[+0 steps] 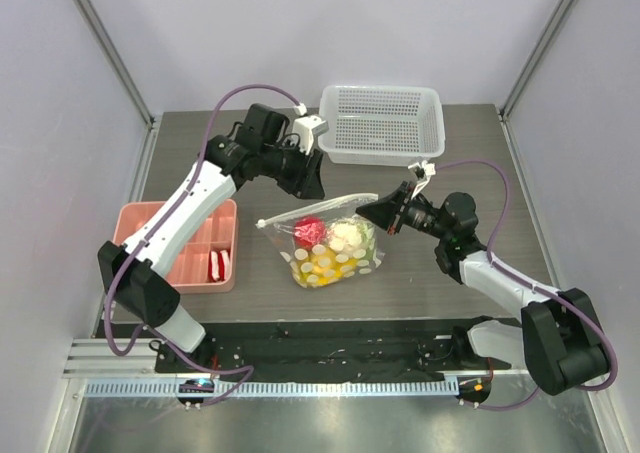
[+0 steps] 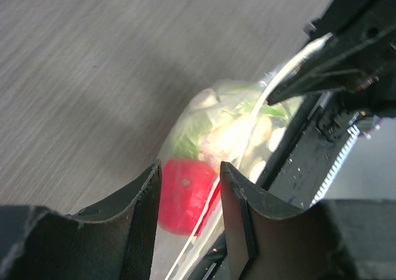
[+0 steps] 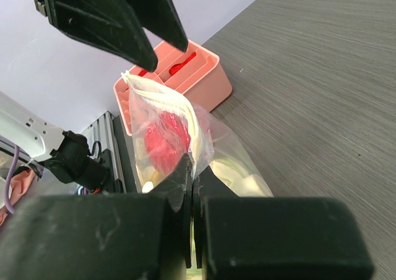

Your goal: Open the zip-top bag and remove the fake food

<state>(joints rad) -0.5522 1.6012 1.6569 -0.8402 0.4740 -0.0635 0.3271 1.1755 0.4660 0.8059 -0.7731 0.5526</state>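
Observation:
The zip-top bag [image 1: 335, 245] stands mid-table, its top edge lifted and stretched. Inside it are a red round fruit [image 1: 308, 231], a white cauliflower [image 1: 347, 235] and yellow pieces [image 1: 325, 265]. My right gripper [image 1: 366, 211] is shut on the right end of the bag's top edge, as the right wrist view [image 3: 193, 169] shows. My left gripper [image 1: 312, 185] is open just above the far part of the top edge. In the left wrist view [image 2: 189, 193] the bag's zip strip [image 2: 204, 224] and the red fruit [image 2: 182, 196] show between the open fingers.
A white perforated basket [image 1: 382, 123] stands at the back, right of centre. A pink compartment tray [image 1: 185, 243] with red pieces [image 1: 218, 265] sits at the left, also in the right wrist view [image 3: 204, 76]. A black rail runs along the near edge.

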